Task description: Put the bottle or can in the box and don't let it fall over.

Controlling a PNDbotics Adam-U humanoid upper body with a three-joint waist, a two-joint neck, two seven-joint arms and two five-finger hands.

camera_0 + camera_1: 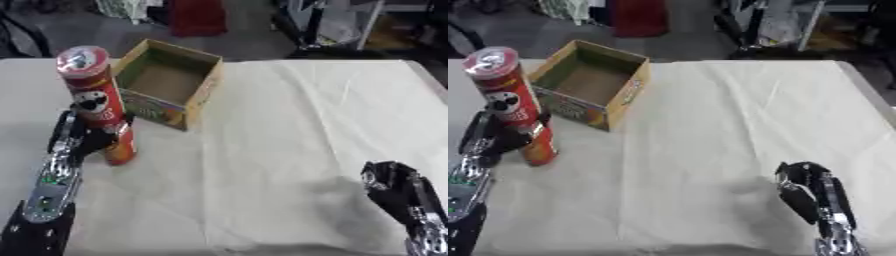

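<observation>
A tall red can (98,100) with a silver top stands upright at the left of the table, just in front of the open cardboard box (166,82). My left hand (80,136) has its fingers curled round the can's lower half, from the left side. The box (590,82) is empty and open upward, a little right of and behind the can. At the lower right corner my right hand (398,192) rests low over the cloth, its fingers bent and holding nothing.
A white cloth (297,130) with creases covers the table. Beyond the far edge are dark floor, a red thing (197,17) and chair or stand legs (306,30).
</observation>
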